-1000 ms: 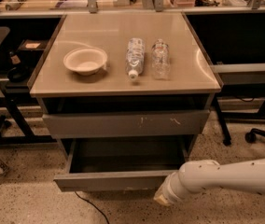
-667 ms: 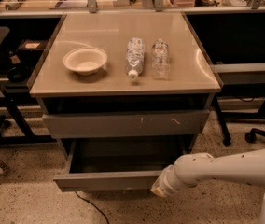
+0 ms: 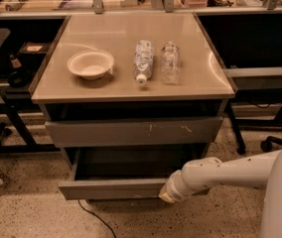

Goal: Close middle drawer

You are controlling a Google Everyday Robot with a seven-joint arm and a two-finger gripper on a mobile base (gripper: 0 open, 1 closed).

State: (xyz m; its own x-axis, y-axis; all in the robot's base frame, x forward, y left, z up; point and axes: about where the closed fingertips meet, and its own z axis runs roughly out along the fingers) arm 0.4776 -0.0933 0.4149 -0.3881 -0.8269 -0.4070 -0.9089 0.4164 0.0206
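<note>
Middle drawer (image 3: 111,188): it stands pulled out from under the table (image 3: 116,86). Its plain grey front is well forward of the table's front edge, and its shallow grey box is open to view from above.
My hand (image 3: 169,194): it is low, below the table's front right corner, at the right part of the drawer's front. I cannot say for sure whether it touches that front.
Hand state: I cannot tell whether it is open or closed. I see nothing held in it.
Done: by my judgement the approach and the start of the push, since the drawer has gone in a little.
Left: the rest of the push, until the drawer's front sits back under the table's edge.
Scuffed drawer front (image 3: 131,131): it is directly under the table top and not my concern.
On the table: a bowl (image 3: 90,64) and two bottles (image 3: 143,61) (image 3: 170,62), clear of the push.
</note>
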